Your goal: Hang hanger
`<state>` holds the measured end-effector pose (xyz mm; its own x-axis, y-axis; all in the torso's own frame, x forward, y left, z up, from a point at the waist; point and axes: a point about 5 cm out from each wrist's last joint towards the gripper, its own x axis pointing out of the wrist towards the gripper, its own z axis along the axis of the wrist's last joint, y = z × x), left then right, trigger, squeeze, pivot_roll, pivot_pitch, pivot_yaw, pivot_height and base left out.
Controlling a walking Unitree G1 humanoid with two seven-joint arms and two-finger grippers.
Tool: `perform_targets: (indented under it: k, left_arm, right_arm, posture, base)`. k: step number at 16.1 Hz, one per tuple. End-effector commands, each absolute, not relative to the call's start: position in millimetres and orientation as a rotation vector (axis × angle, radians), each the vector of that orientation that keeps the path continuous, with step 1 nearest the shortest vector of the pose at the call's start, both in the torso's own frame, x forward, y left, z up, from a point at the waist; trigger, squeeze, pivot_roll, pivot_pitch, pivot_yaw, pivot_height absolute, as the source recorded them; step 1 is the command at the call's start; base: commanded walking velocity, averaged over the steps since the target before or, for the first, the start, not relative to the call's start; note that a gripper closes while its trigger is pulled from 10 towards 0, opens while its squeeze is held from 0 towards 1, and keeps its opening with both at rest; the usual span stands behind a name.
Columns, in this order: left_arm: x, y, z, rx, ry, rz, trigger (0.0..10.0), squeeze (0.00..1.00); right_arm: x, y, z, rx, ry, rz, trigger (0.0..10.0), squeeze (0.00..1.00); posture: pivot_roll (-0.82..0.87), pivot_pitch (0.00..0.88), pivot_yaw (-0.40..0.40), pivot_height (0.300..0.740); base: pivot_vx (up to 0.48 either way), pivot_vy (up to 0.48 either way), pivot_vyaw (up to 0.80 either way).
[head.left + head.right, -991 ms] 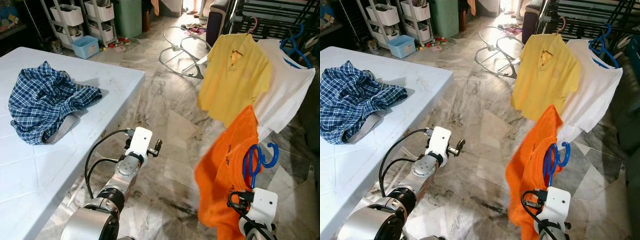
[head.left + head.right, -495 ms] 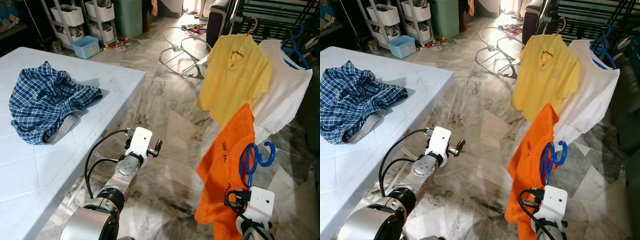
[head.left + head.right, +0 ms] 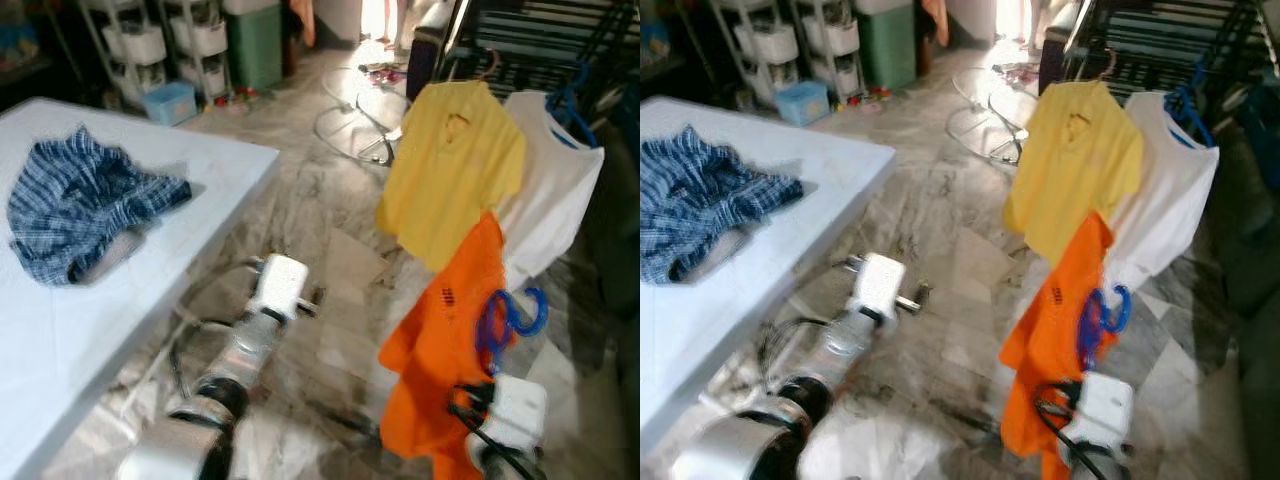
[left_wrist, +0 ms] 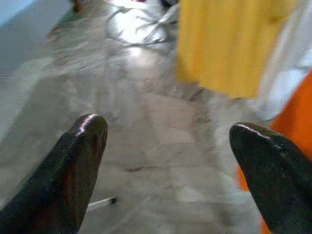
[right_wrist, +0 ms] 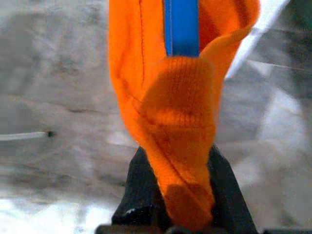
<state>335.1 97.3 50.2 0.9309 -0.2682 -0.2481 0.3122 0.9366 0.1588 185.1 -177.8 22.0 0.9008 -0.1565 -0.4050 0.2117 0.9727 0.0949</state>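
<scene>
An orange shirt (image 3: 438,350) hangs on a blue hanger (image 3: 510,318), whose hook stands up above my right wrist at the lower right. In the right wrist view my right gripper (image 5: 183,195) is shut on the shirt's orange collar, with the blue hanger (image 5: 181,27) running up out of it. Behind, a yellow shirt (image 3: 452,170) and a white shirt (image 3: 555,195) hang from a dark drying rack (image 3: 540,45). My left arm (image 3: 278,288) reaches forward low over the floor. Its gripper (image 4: 170,165) is open and holds nothing.
A white table (image 3: 150,260) at the left carries a crumpled blue plaid shirt (image 3: 80,205). Shelves with bins (image 3: 150,45), a blue tub (image 3: 172,100) and a green bin (image 3: 255,40) stand at the back. A wire frame (image 3: 350,120) lies on the marble floor.
The whole picture has shifted and blurred, so the camera is moving. The orange shirt has swung a little but stays in my right gripper. The left arm keeps its pose.
</scene>
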Motion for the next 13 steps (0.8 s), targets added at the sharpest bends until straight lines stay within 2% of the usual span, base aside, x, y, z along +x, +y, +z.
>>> perform_targets:
  k: [1,6,13]
  left_arm:
    - [334.1,86.4,51.2,0.186,0.224,-0.327,10.0,0.0]
    - [332.7,87.6,49.2,0.185,0.228,-0.322,10.0,0.0]
    - [327.0,84.8,43.3,0.158,0.236,-0.296,10.0,0.0]
  right_arm:
    - [184.7,-185.0,27.0,0.121,0.377,-0.214,0.0,0.0]
    - [183.2,-184.9,26.9,0.116,0.382,-0.207,0.0,0.0]
    - [176.7,-187.7,27.4,0.095,0.403,-0.177,0.0,0.0]
  posture:
    - [-0.06,0.0,-0.013,0.74]
    - [-0.06,0.0,-0.026,0.74]
    - [-0.07,0.0,-0.079,0.74]
  base:
    - [0.0,-0.259,0.0]
    - [0.0,-0.25,0.0]
    - [0.0,0.0,0.0]
